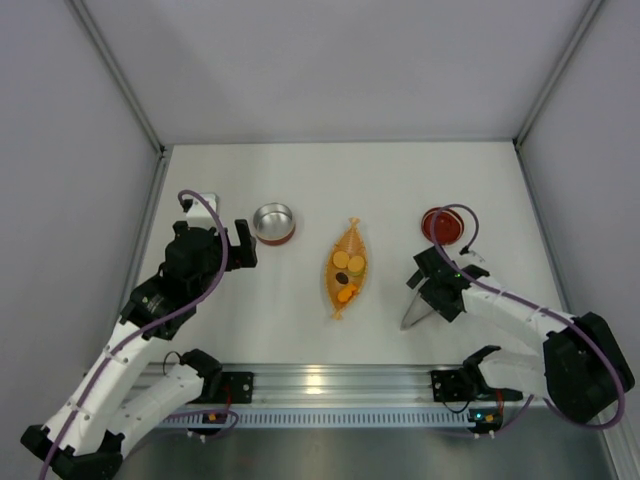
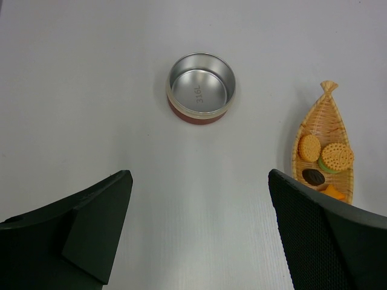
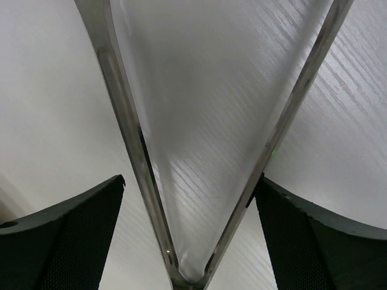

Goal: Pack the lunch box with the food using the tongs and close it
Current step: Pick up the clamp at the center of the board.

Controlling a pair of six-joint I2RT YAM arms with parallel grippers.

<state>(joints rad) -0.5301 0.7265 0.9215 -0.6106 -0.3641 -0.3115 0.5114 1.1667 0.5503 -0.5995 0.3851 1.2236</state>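
Note:
The lunch box (image 1: pixel 274 222) (image 2: pixel 201 87) stands open and empty, silver inside with a red wall. Its red lid (image 1: pixel 444 224) lies apart at the back right. The food (image 1: pixel 348 272) (image 2: pixel 336 156), several small round pieces, lies in the orange leaf-shaped tray (image 1: pixel 350 233) (image 2: pixel 329 99). The tongs (image 1: pixel 413 314) (image 3: pixel 130 139) lie flat on the table as a silver V. My right gripper (image 1: pixel 432 285) (image 3: pixel 190 187) straddles them near their joint, open: the right finger touches one arm, the left finger stands off the other. My left gripper (image 1: pixel 232 236) (image 2: pixel 199 181) hovers open and empty, short of the lunch box.
The white table is walled on three sides. An aluminium rail (image 1: pixel 330 382) with both arm bases runs along the near edge. The tray sits midway between the lunch box and the lid.

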